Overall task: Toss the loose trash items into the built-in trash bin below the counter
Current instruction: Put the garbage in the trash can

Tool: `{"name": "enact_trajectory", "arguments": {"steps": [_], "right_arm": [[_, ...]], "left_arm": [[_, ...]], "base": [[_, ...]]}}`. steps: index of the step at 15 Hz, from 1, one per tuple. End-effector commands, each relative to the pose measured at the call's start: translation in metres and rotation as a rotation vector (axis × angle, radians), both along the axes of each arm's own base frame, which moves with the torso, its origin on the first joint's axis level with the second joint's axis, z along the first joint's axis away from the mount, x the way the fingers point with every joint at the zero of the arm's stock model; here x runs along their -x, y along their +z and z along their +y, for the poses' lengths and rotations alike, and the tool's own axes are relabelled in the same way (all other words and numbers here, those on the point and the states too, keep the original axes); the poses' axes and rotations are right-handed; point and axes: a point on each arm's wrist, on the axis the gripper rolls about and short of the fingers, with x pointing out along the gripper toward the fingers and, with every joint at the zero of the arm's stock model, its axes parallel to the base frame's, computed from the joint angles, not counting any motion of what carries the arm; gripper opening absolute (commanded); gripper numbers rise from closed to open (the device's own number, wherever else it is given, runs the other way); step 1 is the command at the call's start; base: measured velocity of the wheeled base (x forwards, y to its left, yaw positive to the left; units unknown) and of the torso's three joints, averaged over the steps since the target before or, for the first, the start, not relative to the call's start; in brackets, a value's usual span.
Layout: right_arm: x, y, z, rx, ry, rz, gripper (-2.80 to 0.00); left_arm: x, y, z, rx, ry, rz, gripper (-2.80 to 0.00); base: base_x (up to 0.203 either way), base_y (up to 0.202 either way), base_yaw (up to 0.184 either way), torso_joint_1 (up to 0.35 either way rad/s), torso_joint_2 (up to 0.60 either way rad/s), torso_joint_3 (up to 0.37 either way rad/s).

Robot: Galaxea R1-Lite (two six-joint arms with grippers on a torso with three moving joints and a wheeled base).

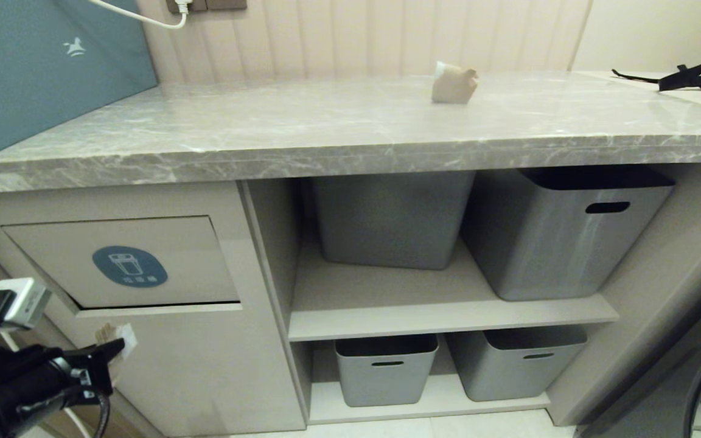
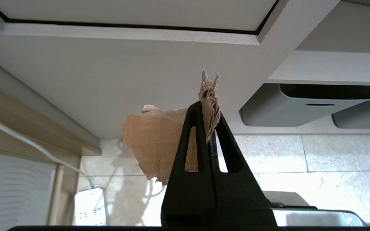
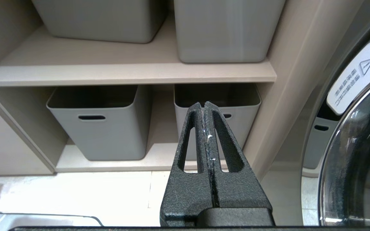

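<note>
My left gripper [image 1: 120, 345] is clenched on a torn tan paper scrap [image 2: 159, 141]; in the left wrist view the paper is pinched between the fingertips [image 2: 201, 112] and fans out past them, toward the cabinet face. In the head view the scrap [image 1: 113, 334] sits just beyond the black tips, close to the beige panel under the built-in trash bin [image 1: 125, 261]. The bin's flap with its blue oval sticker [image 1: 129, 266] lies at about 12 o'clock from the claw, just above it, and looks closed. Up on the marble counter [image 1: 326, 128], at roughly 1 o'clock and well apart, a beige crumpled paper wad [image 1: 454, 84] rests alone. A teal box [image 1: 46, 67] stands at the counter's far left, and black straps [image 1: 691, 76] lie at its far right. Grey tubs [image 1: 387, 368] fill the open shelves at 3 o'clock. My left arm reaches in low from the 8 o'clock corner, pointing at the cabinet. My right gripper [image 3: 206, 106] is clamped shut on something thin, most likely, aimed at the lower tubs.
</note>
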Motion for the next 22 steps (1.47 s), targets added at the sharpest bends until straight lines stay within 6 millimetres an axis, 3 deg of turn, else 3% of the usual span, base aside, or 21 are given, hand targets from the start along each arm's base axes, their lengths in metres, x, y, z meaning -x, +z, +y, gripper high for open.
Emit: {"name": "enact_trajectory", "arguments": {"steps": [1,4,6,10,16,18,22], "right_arm": [[0.000,0.000,0.000,0.001,0.000,-0.002,-2.80],[0.000,0.000,0.000,0.001,0.000,-0.002,-2.80],[0.000,0.000,0.000,0.001,0.000,-0.002,-2.80],[0.000,0.000,0.000,0.001,0.000,-0.002,-2.80],[0.000,0.000,0.000,0.001,0.000,-0.002,-2.80],[0.000,0.000,0.000,0.001,0.000,-0.002,-2.80],[0.000,0.000,0.000,0.001,0.000,-0.002,-2.80]], "left_arm": [[-0.004,-0.001,0.000,0.011,0.001,0.006,-2.80],[-0.018,0.002,0.001,0.033,0.018,-0.031,-2.80],[-0.037,-0.002,0.001,0.055,0.034,-0.077,-2.80],[-0.082,-0.033,0.004,0.055,0.103,-0.144,-2.80],[-0.119,-0.073,0.013,0.091,0.154,-0.200,-2.80],[-0.138,-0.075,0.028,0.097,0.205,-0.241,-2.80],[-0.157,-0.084,0.034,0.120,0.220,-0.271,-2.80]], "base": [[0.000,0.000,0.000,-0.061,0.23,0.176],[0.000,0.000,0.000,-0.018,0.08,0.064],[0.000,0.000,0.000,0.000,0.02,0.015],[0.000,0.000,0.000,0.000,0.00,0.000],[0.000,0.000,0.000,0.000,0.00,0.000],[0.000,0.000,0.000,0.000,0.00,0.000],[0.000,0.000,0.000,0.000,0.00,0.000]]}}
